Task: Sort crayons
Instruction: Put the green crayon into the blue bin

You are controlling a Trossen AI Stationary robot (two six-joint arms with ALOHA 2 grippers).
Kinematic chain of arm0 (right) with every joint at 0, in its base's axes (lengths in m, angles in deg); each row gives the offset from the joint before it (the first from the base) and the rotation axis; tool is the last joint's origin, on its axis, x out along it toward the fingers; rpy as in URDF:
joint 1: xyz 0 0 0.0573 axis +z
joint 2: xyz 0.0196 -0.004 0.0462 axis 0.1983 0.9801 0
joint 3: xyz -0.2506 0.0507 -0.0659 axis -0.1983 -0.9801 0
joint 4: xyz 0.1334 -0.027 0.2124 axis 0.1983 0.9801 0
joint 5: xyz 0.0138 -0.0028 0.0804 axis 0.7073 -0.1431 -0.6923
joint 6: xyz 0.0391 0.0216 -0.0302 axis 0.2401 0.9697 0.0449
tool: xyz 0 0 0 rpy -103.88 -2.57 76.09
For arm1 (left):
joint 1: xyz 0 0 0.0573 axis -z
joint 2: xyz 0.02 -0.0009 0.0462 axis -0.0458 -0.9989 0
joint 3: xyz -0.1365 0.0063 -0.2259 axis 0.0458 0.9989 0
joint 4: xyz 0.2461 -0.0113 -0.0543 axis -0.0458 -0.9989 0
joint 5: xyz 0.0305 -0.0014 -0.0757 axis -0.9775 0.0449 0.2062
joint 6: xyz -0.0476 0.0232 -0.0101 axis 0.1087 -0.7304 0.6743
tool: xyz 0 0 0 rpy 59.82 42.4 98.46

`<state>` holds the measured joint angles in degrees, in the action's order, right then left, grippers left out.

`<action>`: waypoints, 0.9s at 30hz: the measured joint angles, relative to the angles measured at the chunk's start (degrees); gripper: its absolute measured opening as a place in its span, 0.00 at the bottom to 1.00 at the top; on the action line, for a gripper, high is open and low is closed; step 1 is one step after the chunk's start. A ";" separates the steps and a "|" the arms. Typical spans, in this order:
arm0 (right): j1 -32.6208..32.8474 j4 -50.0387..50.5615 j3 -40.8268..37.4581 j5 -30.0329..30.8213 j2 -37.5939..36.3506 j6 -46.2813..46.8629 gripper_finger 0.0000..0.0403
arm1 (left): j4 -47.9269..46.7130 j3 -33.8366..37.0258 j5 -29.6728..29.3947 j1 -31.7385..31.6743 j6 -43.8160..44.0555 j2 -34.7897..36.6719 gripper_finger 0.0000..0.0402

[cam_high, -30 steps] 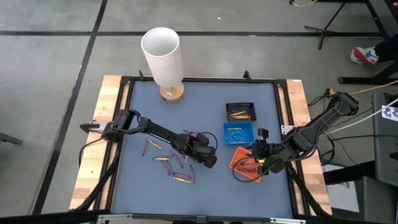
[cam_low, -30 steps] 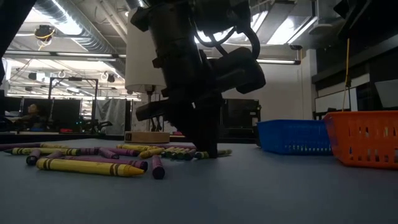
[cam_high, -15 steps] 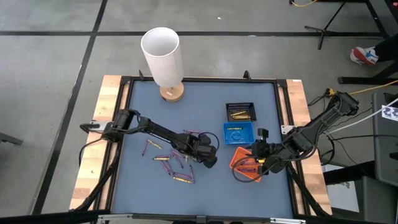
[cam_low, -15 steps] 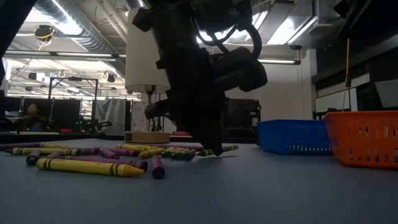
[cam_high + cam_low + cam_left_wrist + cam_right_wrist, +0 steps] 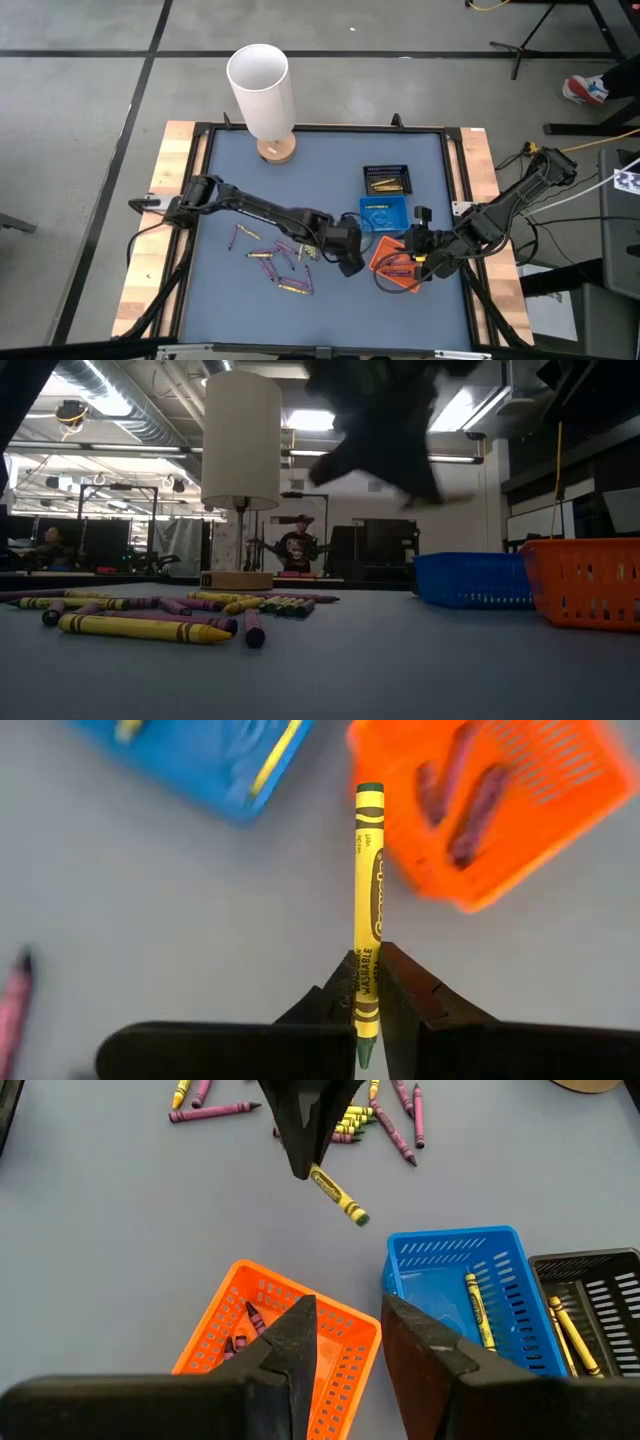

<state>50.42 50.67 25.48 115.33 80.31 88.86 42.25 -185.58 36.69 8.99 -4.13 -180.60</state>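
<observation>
Crayons (image 5: pixel 277 262) are lying loose on the mat left of centre, yellow and purple mixed; one green crayon (image 5: pixel 367 910) is being carried, pinched by its lower end in the left gripper (image 5: pixel 367 982), with most of its length sticking out ahead. The left gripper (image 5: pixel 347 250) is hanging between the pile and the trays, near the blue tray (image 5: pixel 384 214) and the orange tray (image 5: pixel 396 262). The blue tray is holding a green crayon, the orange one purple, so blue looks like the target. For a clean drop: bringing the free tip over the blue rim first, lowering until the crayon is inside the walls, then releasing; the long overhang could catch the rim. The right gripper (image 5: pixel 345 1342) is waiting spread above the orange tray, holding nothing.

Change from a second ago: the left gripper was down at the pile's edge; it is now lifted and shifted toward the trays. The right arm is unchanged.
</observation>
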 joint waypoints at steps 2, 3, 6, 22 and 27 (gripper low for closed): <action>0.00 0.01 0.00 0.01 0.00 0.00 0.28 | 0.71 -2.29 -2.24 0.02 -4.07 0.00 0.02; 0.00 0.00 0.00 0.01 0.00 0.00 0.28 | 1.81 -3.00 -4.13 0.02 -6.28 0.05 0.02; 0.00 -0.06 0.00 0.01 0.00 0.00 0.28 | 6.54 -3.64 -10.80 0.00 -13.55 0.09 0.03; 0.00 -0.39 -0.02 0.01 -0.02 0.00 0.28 | 22.62 -3.22 -15.66 -4.74 -25.46 -7.07 0.03; 0.00 -0.37 -0.02 0.01 -0.02 0.00 0.28 | 22.87 -3.20 -15.55 -6.45 -25.46 -9.69 0.03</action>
<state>50.42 50.31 25.46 115.34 80.29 88.86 65.12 -188.79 21.14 2.54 -29.59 -190.29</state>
